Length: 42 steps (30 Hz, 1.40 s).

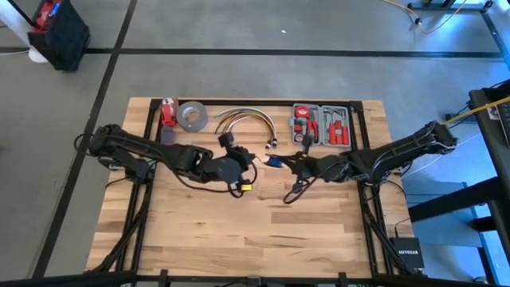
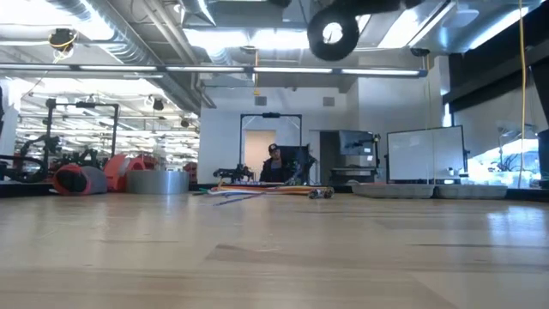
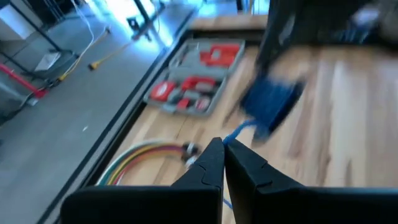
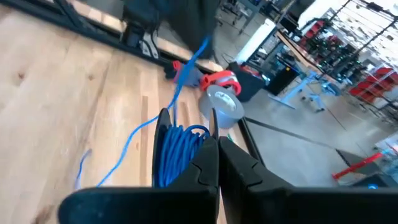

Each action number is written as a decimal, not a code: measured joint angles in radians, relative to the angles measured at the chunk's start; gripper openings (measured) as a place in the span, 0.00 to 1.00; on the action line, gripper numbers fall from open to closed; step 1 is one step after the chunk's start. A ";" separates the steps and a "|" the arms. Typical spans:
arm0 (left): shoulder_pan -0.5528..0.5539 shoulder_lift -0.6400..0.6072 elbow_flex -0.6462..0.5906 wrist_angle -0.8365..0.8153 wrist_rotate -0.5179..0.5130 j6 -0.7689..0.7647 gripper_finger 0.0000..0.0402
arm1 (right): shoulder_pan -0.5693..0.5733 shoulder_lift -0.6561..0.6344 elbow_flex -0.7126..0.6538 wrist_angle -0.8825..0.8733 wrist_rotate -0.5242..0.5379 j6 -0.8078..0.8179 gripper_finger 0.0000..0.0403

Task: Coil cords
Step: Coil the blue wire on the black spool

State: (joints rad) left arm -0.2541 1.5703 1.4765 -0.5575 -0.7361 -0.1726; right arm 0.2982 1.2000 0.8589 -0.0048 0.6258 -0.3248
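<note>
The wooden table bears a tape roll, a tool case, and coloured cables.

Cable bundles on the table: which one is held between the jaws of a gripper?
The blue cord, wound in a coil at the right gripper. The arched orange, red and white cable bundle lies alone on the table, near the tool case.

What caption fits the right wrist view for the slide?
Right gripper shut on a coiled bundle of blue cord, a strand running up to the left gripper above the wooden table.
</note>
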 joint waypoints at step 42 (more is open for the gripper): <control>-0.040 0.201 0.001 0.387 -0.063 0.132 0.00 | -0.042 0.133 0.032 0.334 0.122 0.024 0.00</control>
State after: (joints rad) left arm -0.2944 1.7718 1.4772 -0.1707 -0.7994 -0.0410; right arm 0.2558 1.3327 0.8910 0.3290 0.7479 -0.3011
